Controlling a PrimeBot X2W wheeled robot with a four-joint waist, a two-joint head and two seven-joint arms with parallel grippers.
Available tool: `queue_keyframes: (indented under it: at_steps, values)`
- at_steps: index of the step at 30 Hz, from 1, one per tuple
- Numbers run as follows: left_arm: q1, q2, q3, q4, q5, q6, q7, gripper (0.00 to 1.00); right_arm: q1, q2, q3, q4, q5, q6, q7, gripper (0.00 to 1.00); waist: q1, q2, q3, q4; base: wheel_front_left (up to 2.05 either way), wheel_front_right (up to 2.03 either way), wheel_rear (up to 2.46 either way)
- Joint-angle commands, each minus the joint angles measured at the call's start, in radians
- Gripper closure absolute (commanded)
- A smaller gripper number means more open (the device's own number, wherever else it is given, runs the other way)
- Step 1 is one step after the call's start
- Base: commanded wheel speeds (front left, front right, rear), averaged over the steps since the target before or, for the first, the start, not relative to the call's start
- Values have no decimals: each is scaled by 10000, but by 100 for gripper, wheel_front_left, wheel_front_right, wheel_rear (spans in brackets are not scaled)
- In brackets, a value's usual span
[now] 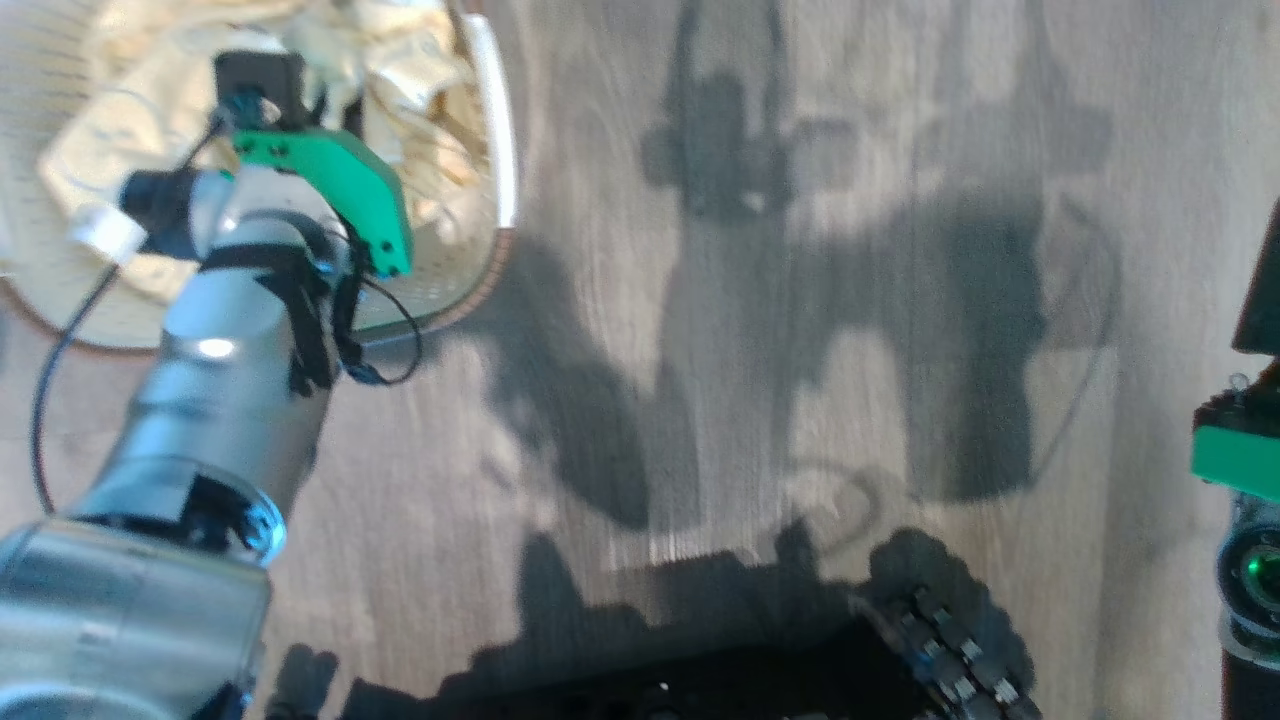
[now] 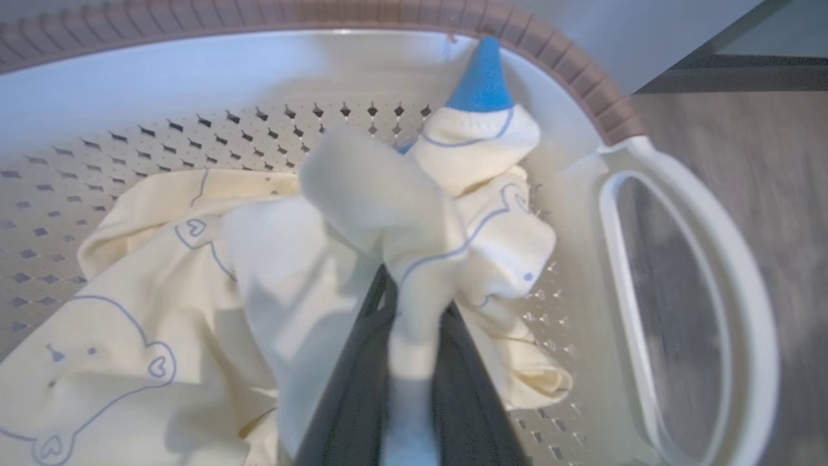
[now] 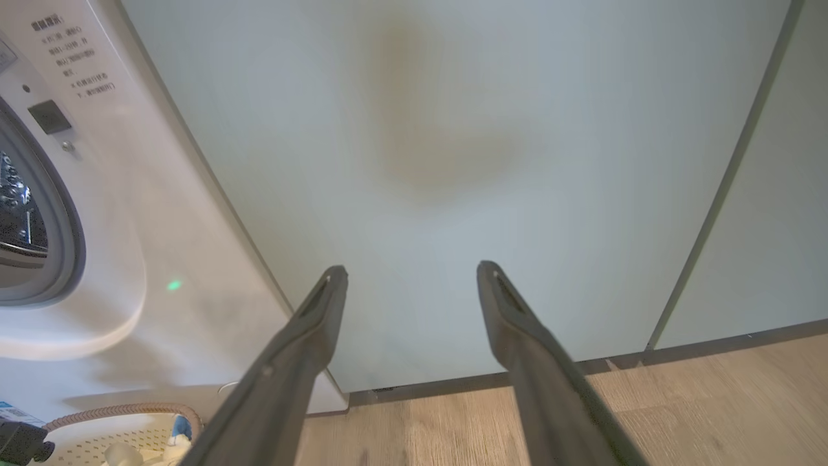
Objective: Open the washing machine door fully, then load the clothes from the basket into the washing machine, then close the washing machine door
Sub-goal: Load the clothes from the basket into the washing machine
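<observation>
Loading step: your left gripper pinches the clothes in the basket (right gripper: jaws spread, empty); next, lift them clear toward the washer.

Basket on wood floor

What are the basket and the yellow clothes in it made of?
The basket looks like hard plastic: its cream wall is smooth and glossy, with neat punched holes and a ribbed brown rim. The clothes seem to be soft fabric, maybe cotton: matte and crumpled into folds.
</observation>
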Motion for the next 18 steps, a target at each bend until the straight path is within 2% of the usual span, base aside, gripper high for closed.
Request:
queue_keyframes:
  at_steps: [1,4,18]
  values:
    - [401,199,67,-247,-8,69,-130,100,377,-166,51,-257,-102,-29,-63,0,1,0,-473,426,0,0,0]
    - [755,121,16,-806,55,156,-192,100,487,-166,-68,-212,-280,-29,-63,0,1,0,-899,671,0,0,0]
    - [4134,205,566,-5993,597,837,-203,100,1528,-166,-170,266,-1041,-29,-63,0,1,0,-3193,1391,0,0,0]
